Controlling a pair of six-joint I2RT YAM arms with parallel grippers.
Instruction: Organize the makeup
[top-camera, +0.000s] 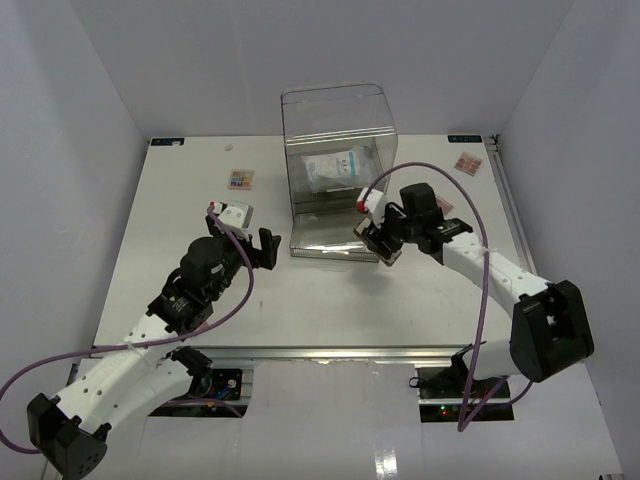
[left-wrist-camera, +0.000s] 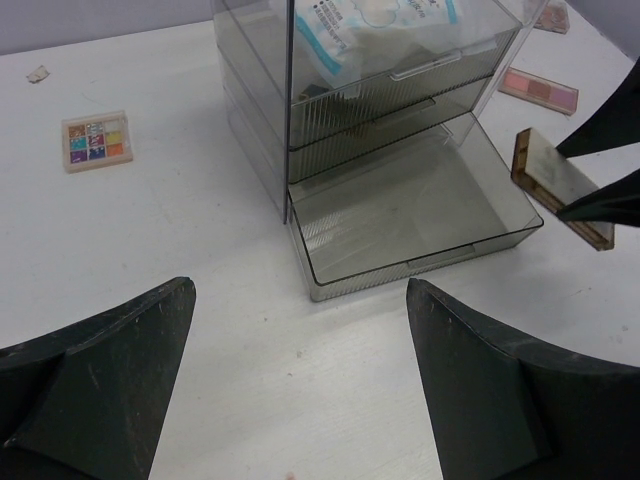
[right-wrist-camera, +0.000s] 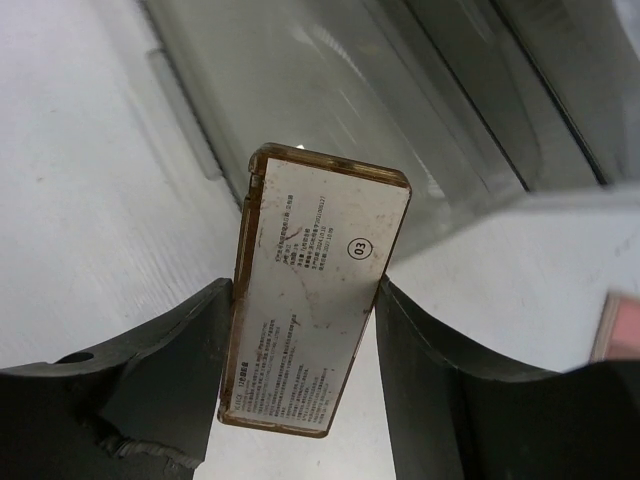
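Note:
My right gripper is shut on a flat gold-edged compact, label side up, and holds it just off the right front corner of the clear drawer box's open bottom drawer, which is empty. The compact also shows in the left wrist view and in the top view. My left gripper is open and empty over the table, left of and in front of that drawer. A pale-blue sachet lies in an upper drawer. A multicolour palette lies left of the box. A pink palette lies right of it. The lipstick is out of view.
The clear acrylic drawer box stands at the middle back. Another pink palette lies at the back right corner. A small scrap lies near the back edge. White walls close in the table on three sides.

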